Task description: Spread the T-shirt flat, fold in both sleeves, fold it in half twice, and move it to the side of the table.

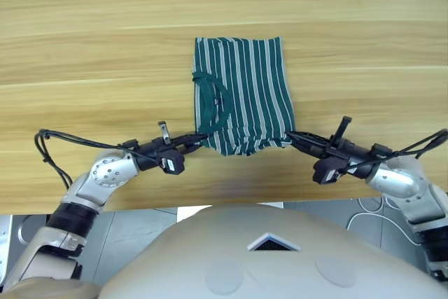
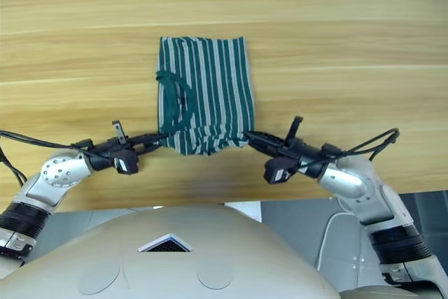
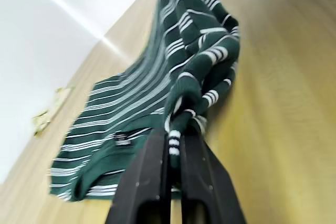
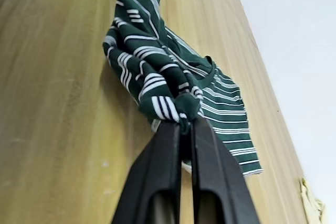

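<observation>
Left eye view has the wooden surface [image 1: 84, 33] taking up most of the scene, with the T-shirt [image 1: 245, 89] lying on it roughly in the middle. The green, white-striped shirt is gathered into a narrow oblong whose long axis runs straight away from the robot, with the stripes running the same way. No sleeves stick out at the sides, so I judge them already folded in, and the neck opening [image 1: 210, 99] shows along the shirt's left edge. The near short edge is bunched and lifted a little off the surface, while the far part lies flat. The left claw [image 1: 203, 136] is at the near left corner, and its wrist view shows the jaws pinched tight on a wad of striped cloth. The right claw [image 1: 288, 134] is at the near right corner, clamped in the same way on a bundle of fabric in its own wrist view. The two claws sit about level with each other, one on each side of the shirt's width, so neither arm is nearer. The whole body of the shirt lies beyond them, away from the robot. I judge that a halving fold would carry the held edge forward along that long axis towards the far edge [image 1: 238, 40], with both corners kept level so the fold lands square.
</observation>
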`<control>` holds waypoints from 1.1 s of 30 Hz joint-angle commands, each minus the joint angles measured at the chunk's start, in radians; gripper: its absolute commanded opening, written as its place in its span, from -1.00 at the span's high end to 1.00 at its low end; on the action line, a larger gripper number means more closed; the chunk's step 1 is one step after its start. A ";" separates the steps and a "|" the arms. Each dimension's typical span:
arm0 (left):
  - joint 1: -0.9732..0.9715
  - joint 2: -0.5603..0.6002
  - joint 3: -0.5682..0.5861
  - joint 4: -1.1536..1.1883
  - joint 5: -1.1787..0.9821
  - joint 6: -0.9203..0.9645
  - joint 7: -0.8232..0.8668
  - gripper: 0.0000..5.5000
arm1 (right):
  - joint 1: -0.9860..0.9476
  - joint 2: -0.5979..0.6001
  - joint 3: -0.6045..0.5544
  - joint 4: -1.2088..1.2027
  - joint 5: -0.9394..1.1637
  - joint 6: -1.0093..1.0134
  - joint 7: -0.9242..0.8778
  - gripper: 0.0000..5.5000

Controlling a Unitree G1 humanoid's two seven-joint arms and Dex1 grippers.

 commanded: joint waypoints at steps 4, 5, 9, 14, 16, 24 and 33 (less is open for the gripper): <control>-0.129 -0.067 0.060 0.018 -0.046 0.058 0.021 0.98 | -0.203 0.110 -0.007 0.115 -0.031 0.056 -0.048 0.98; -0.150 -0.076 0.068 0.036 -0.029 0.065 0.032 0.98 | -0.224 0.123 -0.009 0.130 -0.037 0.065 -0.056 0.98; -0.237 -0.113 0.078 0.119 0.038 0.084 0.070 0.98 | -0.328 0.174 0.002 0.205 -0.075 0.095 -0.091 0.98; -0.382 -0.173 0.066 0.258 0.165 0.104 0.155 0.98 | -0.424 0.215 -0.019 0.301 -0.127 0.138 -0.163 0.98; -0.438 -0.193 0.058 0.325 0.204 0.104 0.186 0.98 | -0.453 0.222 -0.021 0.326 -0.141 0.150 -0.186 0.98; -0.577 -0.237 0.047 0.501 0.267 0.082 0.264 0.98 | -0.585 0.264 -0.005 0.452 -0.207 0.205 -0.267 0.98; -0.650 -0.268 0.005 0.672 0.330 0.088 0.328 0.78 | -0.760 0.356 0.077 0.669 -0.290 0.233 -0.359 0.78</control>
